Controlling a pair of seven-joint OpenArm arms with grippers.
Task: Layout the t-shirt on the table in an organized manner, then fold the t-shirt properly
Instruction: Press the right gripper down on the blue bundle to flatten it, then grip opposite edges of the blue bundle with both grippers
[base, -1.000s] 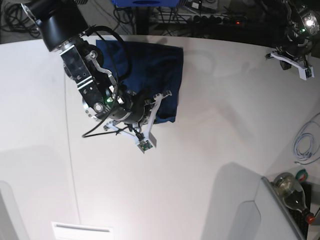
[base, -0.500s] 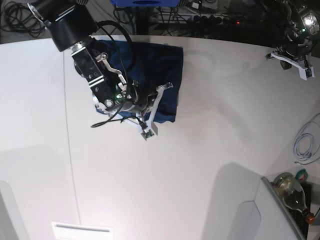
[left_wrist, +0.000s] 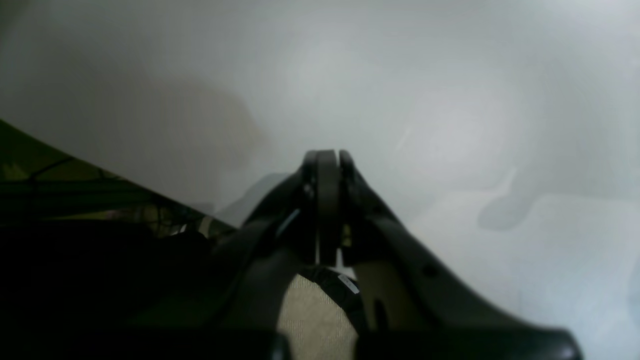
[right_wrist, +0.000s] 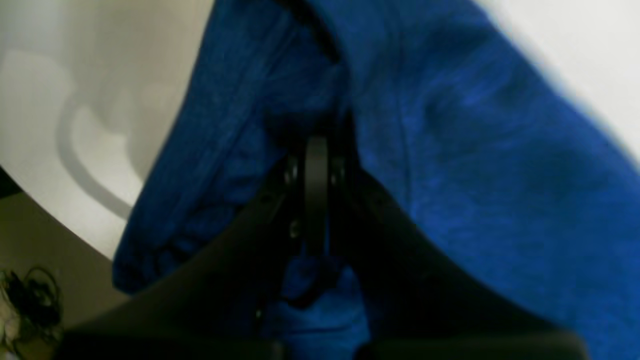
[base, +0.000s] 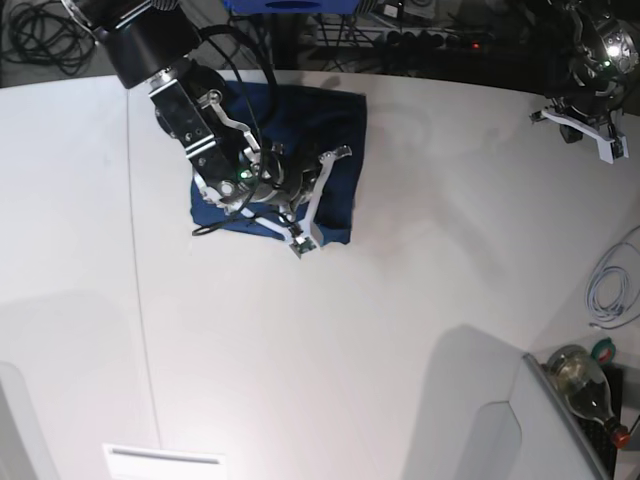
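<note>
The dark navy t-shirt (base: 335, 125) lies as a folded block near the far edge of the white table (base: 380, 330). My right gripper (base: 255, 195) is low over the shirt's near right part. In the right wrist view, its shut fingers (right_wrist: 316, 165) are buried in blue t-shirt (right_wrist: 475, 150) cloth, whose folds gather around the tips. The left gripper (base: 575, 128) hangs at the far right edge of the table, away from the shirt. In the left wrist view the left gripper (left_wrist: 327, 157) is shut with nothing in it, over bare table (left_wrist: 450, 100).
A thin seam (base: 140, 300) runs down the table's left side. A white cable (base: 605, 285) and a bottle (base: 585, 385) sit at the right edge beside a grey panel (base: 500, 430). A white label (base: 165, 460) lies at the near edge. Cables hang beyond the far edge.
The right arm has moved toward the far edge, from the shirt's near border to over its near right part. The left arm has stayed still.
</note>
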